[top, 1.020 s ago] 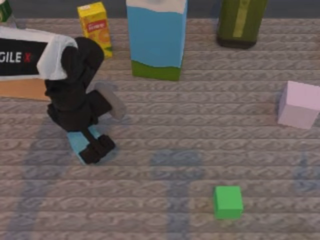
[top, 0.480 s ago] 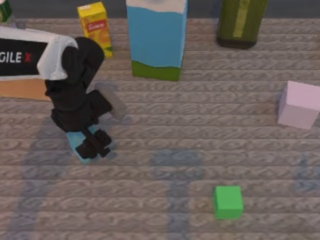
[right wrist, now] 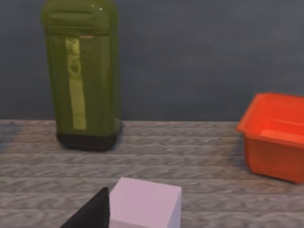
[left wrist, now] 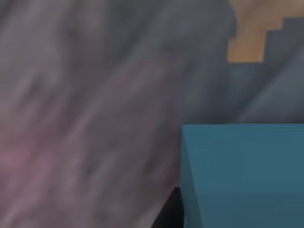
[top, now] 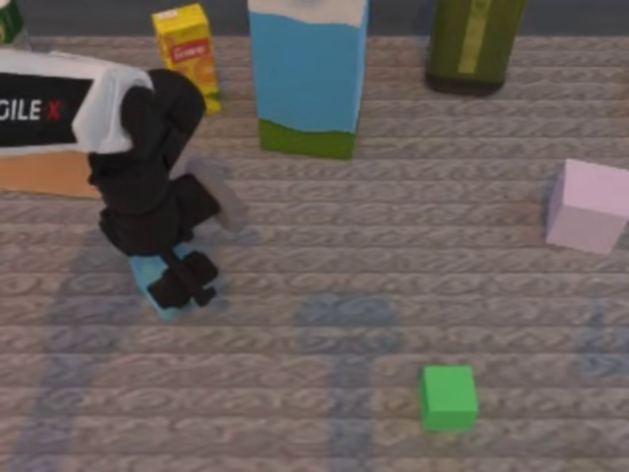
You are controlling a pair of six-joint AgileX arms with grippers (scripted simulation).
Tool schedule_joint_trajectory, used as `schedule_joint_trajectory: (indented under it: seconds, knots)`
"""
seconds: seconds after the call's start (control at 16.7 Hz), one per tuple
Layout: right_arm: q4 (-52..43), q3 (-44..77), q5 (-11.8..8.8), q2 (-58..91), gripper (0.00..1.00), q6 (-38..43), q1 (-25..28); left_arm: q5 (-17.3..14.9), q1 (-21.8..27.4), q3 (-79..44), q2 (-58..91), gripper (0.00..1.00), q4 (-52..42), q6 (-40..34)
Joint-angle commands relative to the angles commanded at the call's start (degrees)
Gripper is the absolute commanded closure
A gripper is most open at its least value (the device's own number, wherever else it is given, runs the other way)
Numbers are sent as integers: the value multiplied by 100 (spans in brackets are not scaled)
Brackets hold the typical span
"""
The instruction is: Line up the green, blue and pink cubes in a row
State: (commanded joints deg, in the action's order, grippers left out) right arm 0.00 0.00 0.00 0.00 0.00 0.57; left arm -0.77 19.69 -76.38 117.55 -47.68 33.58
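The left gripper (top: 185, 281) sits at the table's left side, its fingers closed around the blue cube (top: 149, 275), which rests on the table (top: 393, 246). The green cube (top: 448, 397) lies near the front, right of centre. The pink cube (top: 588, 206) lies at the right edge, well apart from both. The right gripper's finger state cannot be determined.

Grey woodgrain table (top: 393, 246): green cube (top: 448, 397), pink cube (top: 588, 206), blue cube (top: 157, 285), juice box (top: 187, 54), blue carton (top: 307, 74), green bottle (top: 474, 44).
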Motion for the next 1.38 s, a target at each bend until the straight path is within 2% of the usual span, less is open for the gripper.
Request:
schedule_joint_trajectory:
  seconds: [0.36, 0.78, 1.02, 1.38]
  knots:
    - [0, 0, 0, 0, 0, 0, 0, 3, -94, -713, -440, 100, -1220, -21]
    - [0, 0, 0, 0, 0, 0, 0, 7, 12, -821, -489, 100, -1347, -2]
    - [0, 0, 0, 0, 0, 0, 0, 16, 822, -1034, -405, 100, -1504, 59]
    - [0, 0, 0, 0, 0, 0, 0, 22, 2673, -1413, -290, 100, -1831, 177]
